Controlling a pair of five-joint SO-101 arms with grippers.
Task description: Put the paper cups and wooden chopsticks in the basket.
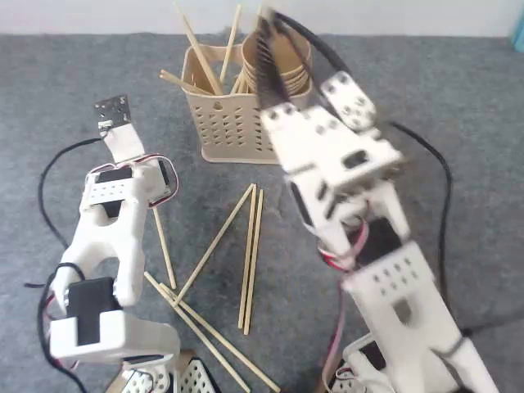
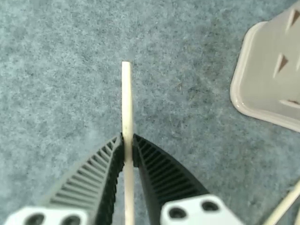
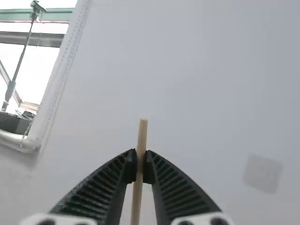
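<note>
A beige perforated basket (image 1: pixel 233 127) stands at the back of the grey carpet, with stacked paper cups (image 1: pixel 286 65) and several chopsticks (image 1: pixel 201 61) standing in it. My left gripper (image 2: pixel 127 138) is low over the carpet, shut on a wooden chopstick (image 2: pixel 126 93), with a basket corner (image 2: pixel 262 93) close by. In the high view a chopstick (image 1: pixel 165 250) pokes out from under the left arm (image 1: pixel 115 213). My right gripper (image 3: pixel 139 152) is shut on another chopstick (image 3: pixel 142 133) and points up at the wall. In the high view the right gripper (image 1: pixel 266 37) hangs above the cups.
Several loose chopsticks (image 1: pixel 250 254) lie on the carpet between the two arms, some crossing near the front (image 1: pixel 205 327). Black cables (image 1: pixel 442 188) trail beside both arms. A window (image 3: pixel 28 70) shows in the right wrist view.
</note>
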